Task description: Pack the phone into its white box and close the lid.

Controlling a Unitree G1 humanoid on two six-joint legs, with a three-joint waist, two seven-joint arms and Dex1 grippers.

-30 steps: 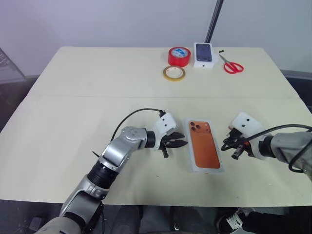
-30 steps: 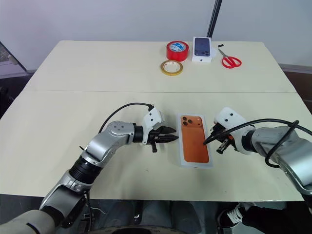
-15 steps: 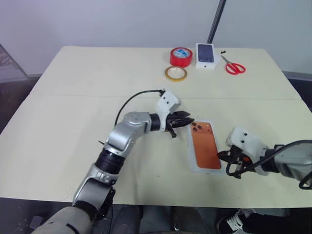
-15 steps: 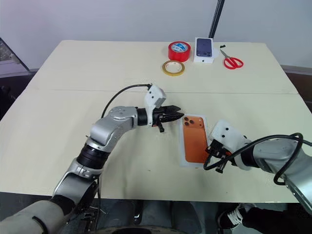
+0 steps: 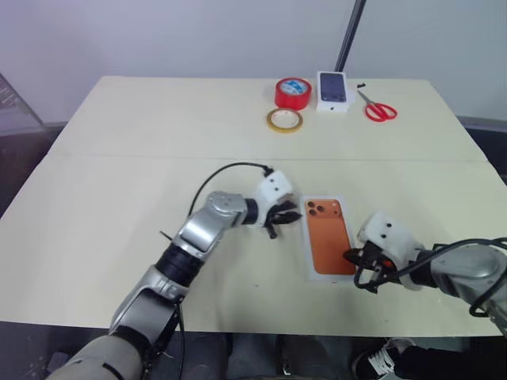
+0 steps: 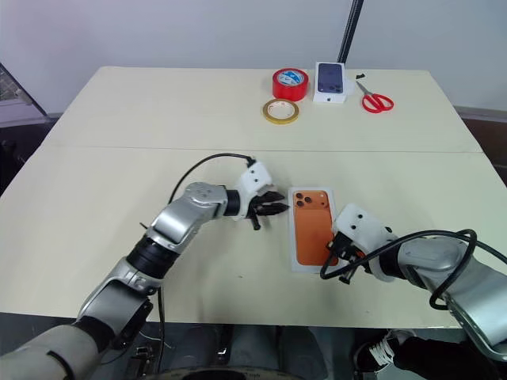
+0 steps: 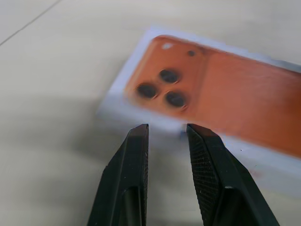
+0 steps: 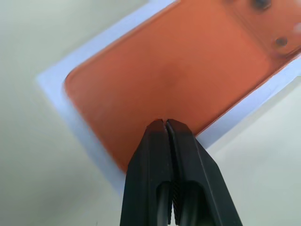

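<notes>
Hovering with its black fingers slightly parted and empty, the left gripper [image 5: 291, 214] sits just beside the white box [image 5: 309, 253]. Inside lies the copper-orange phone [image 5: 330, 241], lenses up. The right gripper [image 5: 350, 257], pinched shut on nothing, moves above the phone's near corner.

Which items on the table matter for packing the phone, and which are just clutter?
In play:
- slim copper-orange phone, lying camera side up
- shallow white cardboard box around it
- left gripper, open, beside the box
- right gripper, shut, over the phone

Lying about, at the far edge:
- red tape roll
- yellowish tape ring
- small white carton
- red-handled scissors
</notes>
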